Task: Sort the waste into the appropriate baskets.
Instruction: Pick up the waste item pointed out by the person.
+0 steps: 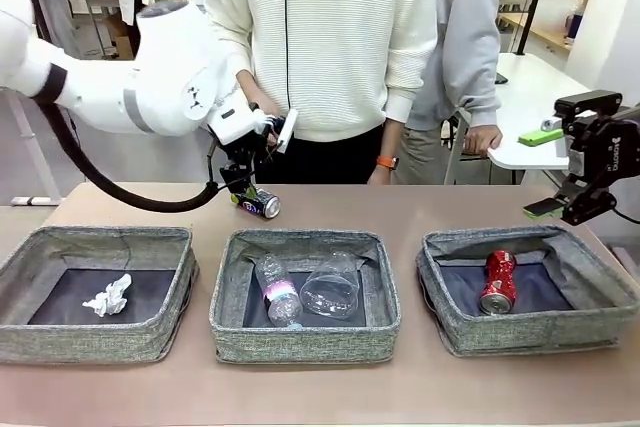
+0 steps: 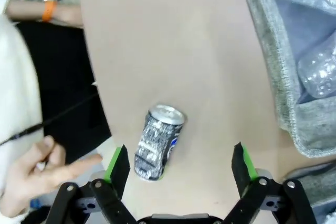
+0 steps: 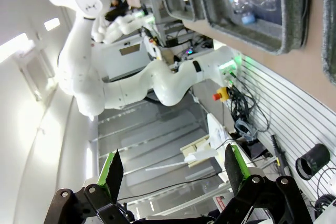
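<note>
Left gripper (image 2: 179, 163) hangs with fingers spread wide over the dark blue crushed can (image 2: 158, 142), which lies on the tan table (image 1: 400, 202) just beyond the middle grey woven-fabric bin (image 1: 305, 332). Right gripper (image 1: 556, 209), also spread wide and holding nothing, hovers above the right bin (image 1: 530, 322).

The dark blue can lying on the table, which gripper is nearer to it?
Left. The left gripper hangs open right over the dark blue can; the right gripper is far off, above the right basket.
</note>
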Controlling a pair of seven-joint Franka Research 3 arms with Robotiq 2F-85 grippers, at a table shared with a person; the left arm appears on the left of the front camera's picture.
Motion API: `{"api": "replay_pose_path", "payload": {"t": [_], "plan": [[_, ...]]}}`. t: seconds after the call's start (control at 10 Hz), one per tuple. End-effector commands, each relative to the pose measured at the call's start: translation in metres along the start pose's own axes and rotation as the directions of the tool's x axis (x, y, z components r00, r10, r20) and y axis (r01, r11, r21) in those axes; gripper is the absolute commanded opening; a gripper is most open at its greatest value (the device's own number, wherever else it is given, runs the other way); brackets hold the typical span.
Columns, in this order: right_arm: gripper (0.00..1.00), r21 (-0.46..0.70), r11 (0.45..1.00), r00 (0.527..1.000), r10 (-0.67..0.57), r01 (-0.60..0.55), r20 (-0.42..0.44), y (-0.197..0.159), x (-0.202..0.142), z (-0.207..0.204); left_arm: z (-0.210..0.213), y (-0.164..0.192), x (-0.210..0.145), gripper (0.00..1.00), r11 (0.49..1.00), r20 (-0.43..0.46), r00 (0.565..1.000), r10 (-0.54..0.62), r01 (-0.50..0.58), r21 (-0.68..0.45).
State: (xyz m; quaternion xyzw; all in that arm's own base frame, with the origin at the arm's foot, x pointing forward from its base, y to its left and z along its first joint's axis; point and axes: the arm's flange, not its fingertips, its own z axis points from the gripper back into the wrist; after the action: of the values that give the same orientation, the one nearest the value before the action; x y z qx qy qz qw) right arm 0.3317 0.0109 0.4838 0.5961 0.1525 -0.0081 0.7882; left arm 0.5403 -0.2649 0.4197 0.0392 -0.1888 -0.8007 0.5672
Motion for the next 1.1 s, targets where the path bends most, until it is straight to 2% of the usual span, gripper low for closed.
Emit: {"api": "replay_pose_path", "payload": {"t": [0.0,0.2,0.4,1.0], "plan": [[1.0,0.022,1.0,1.0,0.005,-0.005,0.001,0.004,0.0,-0.001,-0.008,0.017,0.002,1.0,0.986,0.01,0.988,-0.154,0.154,-0.066],[1.0,0.022,1.0,1.0,0.005,-0.005,0.001,0.004,0.0,-0.001,-0.026,0.022,0.003,1.0,0.96,0.005,0.964,-0.265,0.265,-0.095],[1.0,0.022,1.0,1.0,0.005,-0.005,0.001,0.004,0.0,-0.001,-0.049,0.033,-0.004,1.0,0.944,-0.059,0.949,-0.309,0.298,-0.142],[1.0,0.022,1.0,1.0,0.005,-0.005,0.001,0.004,0.0,-0.001,-0.115,0.062,-0.025,1.0,0.927,-0.146,0.933,-0.33,0.291,-0.237]]}}
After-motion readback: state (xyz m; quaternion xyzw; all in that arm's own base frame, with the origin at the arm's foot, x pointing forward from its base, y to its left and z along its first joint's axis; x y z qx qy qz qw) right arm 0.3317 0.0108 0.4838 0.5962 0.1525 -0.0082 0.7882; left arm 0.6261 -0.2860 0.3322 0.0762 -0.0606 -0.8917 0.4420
